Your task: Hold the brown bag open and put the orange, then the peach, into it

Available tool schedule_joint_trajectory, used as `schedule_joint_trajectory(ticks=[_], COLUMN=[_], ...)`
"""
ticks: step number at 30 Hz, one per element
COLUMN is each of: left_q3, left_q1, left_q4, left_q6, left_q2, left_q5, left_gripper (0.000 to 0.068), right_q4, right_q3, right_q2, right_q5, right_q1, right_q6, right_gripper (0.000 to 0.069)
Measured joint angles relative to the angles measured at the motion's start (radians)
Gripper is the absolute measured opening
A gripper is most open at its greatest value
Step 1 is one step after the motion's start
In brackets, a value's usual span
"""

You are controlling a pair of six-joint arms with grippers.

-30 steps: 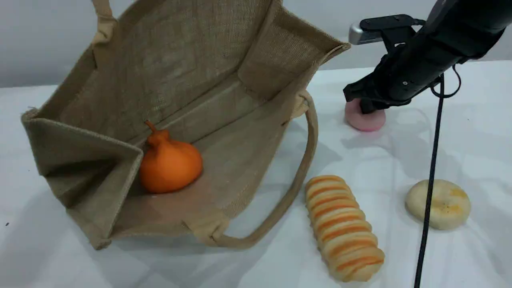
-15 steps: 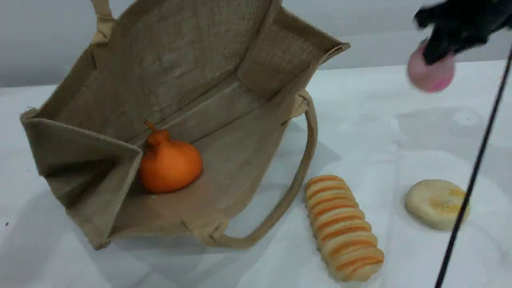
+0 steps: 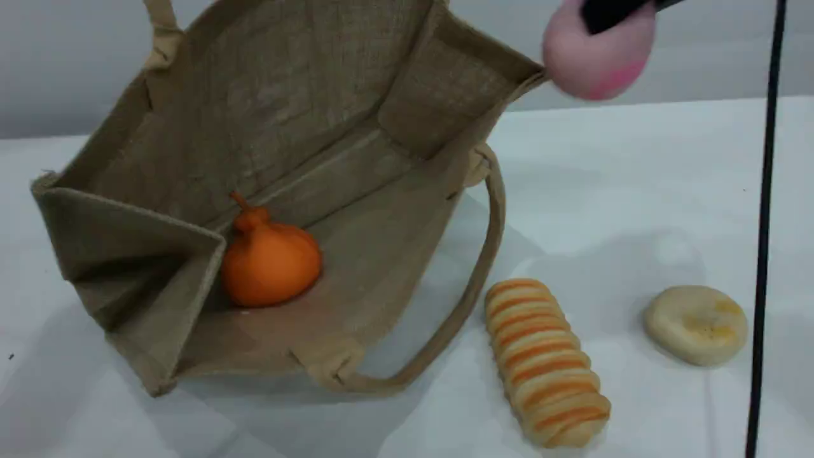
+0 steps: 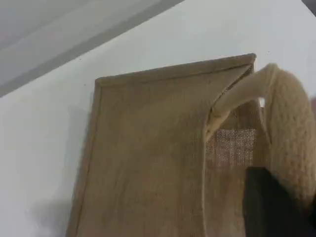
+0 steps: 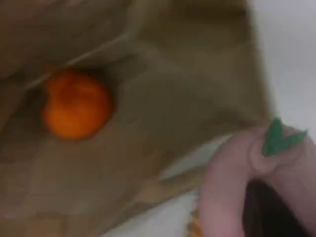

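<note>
The brown bag (image 3: 356,191) lies open on its side, mouth facing the camera, and its back panel also fills the left wrist view (image 4: 148,158). The orange (image 3: 270,261) rests inside on the lower wall, also visible from the right wrist (image 5: 76,103). The bag's upper handle (image 4: 291,133) drapes over my left gripper (image 4: 269,207), which is shut on it; this gripper is outside the scene view. My right gripper (image 3: 610,9) is shut on the peach (image 3: 594,60), holding it in the air just right of the bag's upper right corner. The peach also shows pink and close up at the right wrist (image 5: 237,182).
An orange-and-cream striped loaf (image 3: 547,362) lies on the white table right of the bag's lower handle (image 3: 470,299). A cream-yellow flat disc (image 3: 696,324) sits further right. A black cable (image 3: 763,254) hangs down at the right edge.
My right gripper lifted the peach off the table, first up and to the right, then left toward the bag's upper corner. The bag and the orange stayed still.
</note>
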Motion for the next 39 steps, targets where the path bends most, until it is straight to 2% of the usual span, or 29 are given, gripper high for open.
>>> schedule_joint_trajectory(ticks=[5,12,21,26,29,39], left_q3=[0.0,0.0,0.0,0.0,0.0,0.0], left_q1=[0.0,0.0,0.0,0.0,0.0,0.0], left_q4=[0.0,0.0,0.0,0.0,0.0,-0.001], left_q6=[0.0,0.0,0.001,0.001,0.001,0.001], left_q2=[0.0,0.0,0.0,0.0,0.0,0.0], left_q5=[0.0,0.0,0.0,0.0,0.0,0.0], left_gripper=[0.0074,0.0074,0.0074,0.0074,0.0074,0.0074], right_q4=[0.111,0.184,0.265,0.268,0.266,0.253], right_q3=[0.07,0.077,0.075,0.069,0.03,-0.156], right_q2=[-0.02,0.023,0.183,0.281,0.331,0.507], right_q5=[-0.123,-0.354,-0.631,-0.811,-0.891,-0.903], right_q1=[0.163,0.393,0.572,0.599,0.598,0.598], right_q6=[0.001,0.002,0.001,0.009,0.006,-0.107], right_gripper=[0.0025,0.0025,0.0025,0.0025,0.0027,0.0061])
